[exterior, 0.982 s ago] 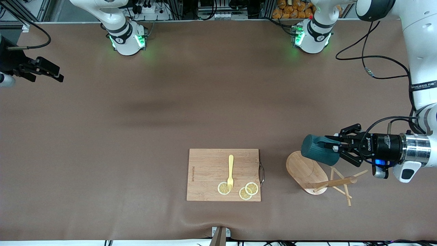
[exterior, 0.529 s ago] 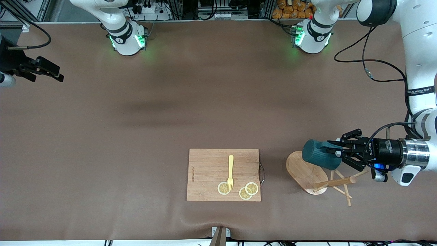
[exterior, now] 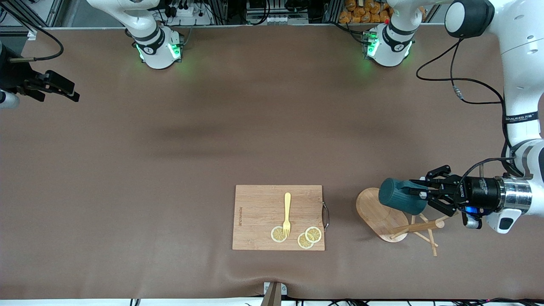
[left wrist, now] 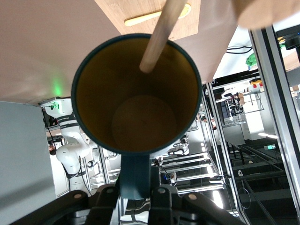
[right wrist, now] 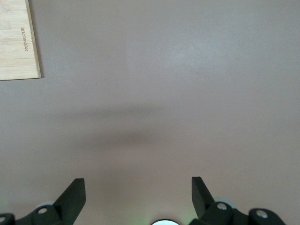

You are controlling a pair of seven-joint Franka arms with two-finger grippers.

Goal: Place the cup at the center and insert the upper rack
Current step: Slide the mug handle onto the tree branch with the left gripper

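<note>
The dark teal cup (exterior: 401, 196) hangs on its side over the upper rack, my left gripper (exterior: 418, 193) shut on its handle. In the left wrist view the handle sits between the fingers of the left gripper (left wrist: 135, 192), and a thin peg (left wrist: 161, 35) pokes into the cup's yellow inside (left wrist: 136, 117). The upper rack, a light wooden mug tree, stands upright, oval base (exterior: 381, 214) on the table and post and pegs (exterior: 418, 227) above it. My right gripper (exterior: 63, 90) waits open over the right arm's end of the table, and the right gripper (right wrist: 138, 187) shows nothing between its fingers.
A rectangular cutting board (exterior: 278, 217) lies near the front edge at mid-table, with a yellow fork (exterior: 287, 213) and lemon slices (exterior: 309, 237) on it. Its corner (right wrist: 16, 42) shows in the right wrist view. Both arm bases (exterior: 158, 49) stand at the table's back edge.
The left gripper with the cup has shifted slightly and sunk a little over the rack. The right arm has not moved.
</note>
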